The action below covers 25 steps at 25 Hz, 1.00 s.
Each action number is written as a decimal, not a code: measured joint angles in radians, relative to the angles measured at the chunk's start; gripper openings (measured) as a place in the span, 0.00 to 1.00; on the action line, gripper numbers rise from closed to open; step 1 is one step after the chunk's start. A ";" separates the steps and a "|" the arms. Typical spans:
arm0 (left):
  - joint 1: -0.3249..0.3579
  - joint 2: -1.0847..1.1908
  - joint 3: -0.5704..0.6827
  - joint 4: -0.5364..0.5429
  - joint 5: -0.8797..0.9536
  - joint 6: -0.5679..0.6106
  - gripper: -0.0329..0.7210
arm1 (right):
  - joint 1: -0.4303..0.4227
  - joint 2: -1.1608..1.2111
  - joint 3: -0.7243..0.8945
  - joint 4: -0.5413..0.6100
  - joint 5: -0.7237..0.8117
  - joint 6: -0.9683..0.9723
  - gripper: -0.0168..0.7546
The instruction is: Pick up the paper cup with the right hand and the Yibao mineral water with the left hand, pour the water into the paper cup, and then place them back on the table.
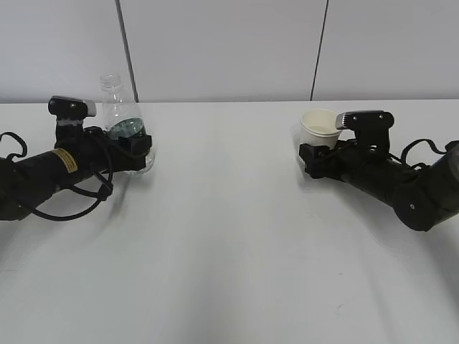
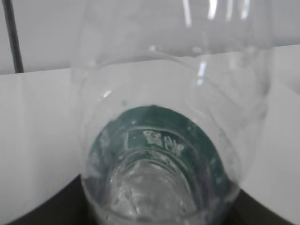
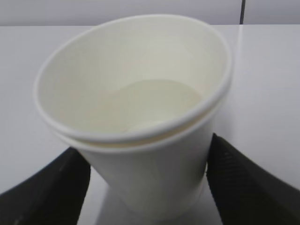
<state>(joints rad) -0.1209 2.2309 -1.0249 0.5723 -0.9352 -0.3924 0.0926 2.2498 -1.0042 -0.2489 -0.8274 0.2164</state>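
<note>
paper cup (image 3: 150,140) between right jaws, leaning

1. I see the table (image 1: 229,244), a plain white top running the full width of my view.
2. The Yibao mineral water (image 1: 118,115) stands on it at far left.
3. The paper cup (image 1: 320,129) sits at right.
</note>
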 joint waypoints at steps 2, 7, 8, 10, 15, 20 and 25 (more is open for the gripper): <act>0.000 0.000 0.000 0.000 0.000 0.000 0.51 | 0.000 0.000 0.000 0.000 0.000 0.000 0.79; 0.000 0.000 0.000 0.000 0.000 0.000 0.51 | 0.000 0.000 0.000 0.000 0.000 0.000 0.79; 0.000 0.000 0.000 0.000 0.000 0.000 0.51 | 0.000 0.000 0.000 -0.001 0.000 0.000 0.79; 0.000 0.000 0.000 0.000 0.000 0.000 0.51 | 0.000 0.000 0.000 -0.008 0.000 0.009 0.79; 0.000 0.000 0.000 0.000 0.000 0.000 0.51 | 0.000 0.000 0.000 -0.016 0.000 0.024 0.79; 0.000 0.000 0.000 0.000 0.000 0.000 0.51 | 0.000 0.000 0.000 -0.021 0.000 0.026 0.77; 0.000 0.000 0.000 0.000 0.000 0.000 0.51 | 0.000 0.000 0.000 -0.025 0.000 0.028 0.81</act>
<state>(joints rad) -0.1209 2.2309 -1.0249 0.5723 -0.9352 -0.3924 0.0926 2.2498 -1.0042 -0.2743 -0.8274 0.2441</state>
